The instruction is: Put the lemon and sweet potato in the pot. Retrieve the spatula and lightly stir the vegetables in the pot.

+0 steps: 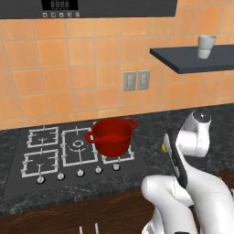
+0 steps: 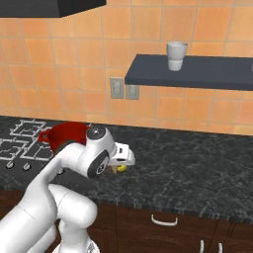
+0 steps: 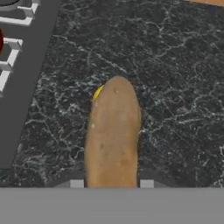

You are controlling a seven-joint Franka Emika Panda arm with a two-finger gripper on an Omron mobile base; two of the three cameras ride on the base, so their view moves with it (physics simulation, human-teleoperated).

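Tan-brown oblong sweet potato [image 3: 113, 135] sits pinched in the gripper [image 3: 112, 183], low over the dark speckled tabletop [image 3: 175, 65], presumably headed for the glossy red pot [image 1: 110, 135].

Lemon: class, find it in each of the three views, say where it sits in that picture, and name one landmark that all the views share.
Left base view: the lemon is a yellow speck right of centre, at the arm's edge.
Right base view: just left of centre, below the white hand.
Hand view: upper middle, peeking from behind the sweet potato.
Shared landmark: the stove, left of the lemon in each picture.
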